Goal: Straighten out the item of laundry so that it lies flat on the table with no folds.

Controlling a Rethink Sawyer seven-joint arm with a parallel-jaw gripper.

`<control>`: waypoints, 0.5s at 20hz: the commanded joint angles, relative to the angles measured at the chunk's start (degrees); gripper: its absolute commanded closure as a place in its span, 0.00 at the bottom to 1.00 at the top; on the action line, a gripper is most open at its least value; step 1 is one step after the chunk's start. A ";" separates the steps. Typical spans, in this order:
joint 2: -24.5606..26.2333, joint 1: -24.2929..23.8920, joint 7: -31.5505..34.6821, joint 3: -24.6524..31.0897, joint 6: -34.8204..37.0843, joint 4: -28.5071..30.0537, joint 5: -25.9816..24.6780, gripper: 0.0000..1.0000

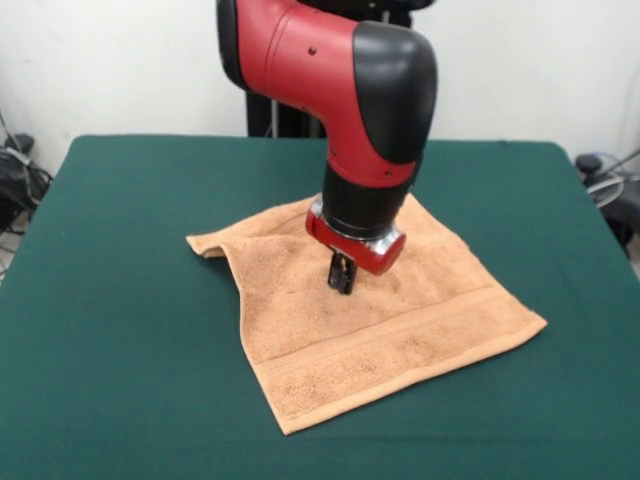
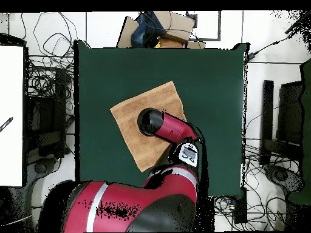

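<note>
Fingers of the robot hang just over the middle of the towel, a short dark stub below the red wrist ring; whether they are released or clenched I cannot tell, and I cannot tell whether their tips touch the cloth.

The desk is the biggest thing here, its dark green top filling most of the front view.

The red and black arm comes down from the top edge, bends at a black elbow cap and points steeply down over the cloth. In the overhead view its body covers part of the towel.

The light orange-tan towel lies near the desk's centre, set like a diamond with one corner toward the camera. Most of it is spread flat, and a woven band runs along its near edge. Its left corner is folded and slightly raised.
</note>
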 commanded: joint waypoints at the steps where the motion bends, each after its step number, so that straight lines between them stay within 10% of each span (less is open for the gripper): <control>1: 4.68 0.28 6.21 8.61 -5.33 1.40 -1.90 1.00; 10: 8.16 6.02 13.26 5.79 -1.14 -5.96 3.68 1.00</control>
